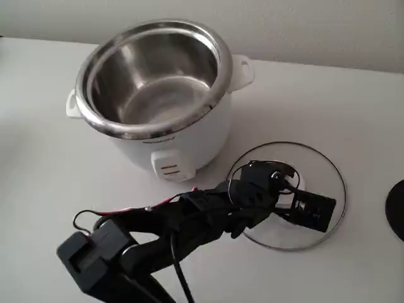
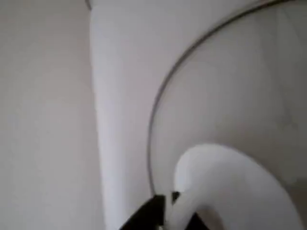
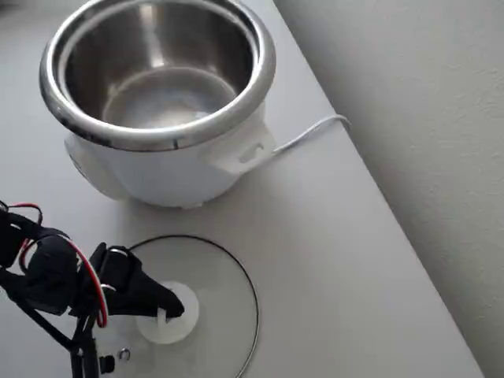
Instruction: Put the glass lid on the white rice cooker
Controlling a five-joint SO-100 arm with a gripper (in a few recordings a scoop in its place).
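Pale grey and bare, the surface (image 1: 50,158) carried the white rice cooker (image 1: 158,95), which stood uncovered with its steel bowl showing, well apart from the claw (image 3: 167,309) and beyond it in the fixed view. Directly beneath the claw lay the glass lid (image 1: 312,208), flat on the surface beside the cooker. The black claw reached down over the lid's centre, its fingertips (image 3: 175,305) set at the white knob (image 3: 175,319). In the wrist view the knob (image 2: 230,187) sat right against a dark finger (image 2: 148,215), but whether the fingers had closed on it could not be told.
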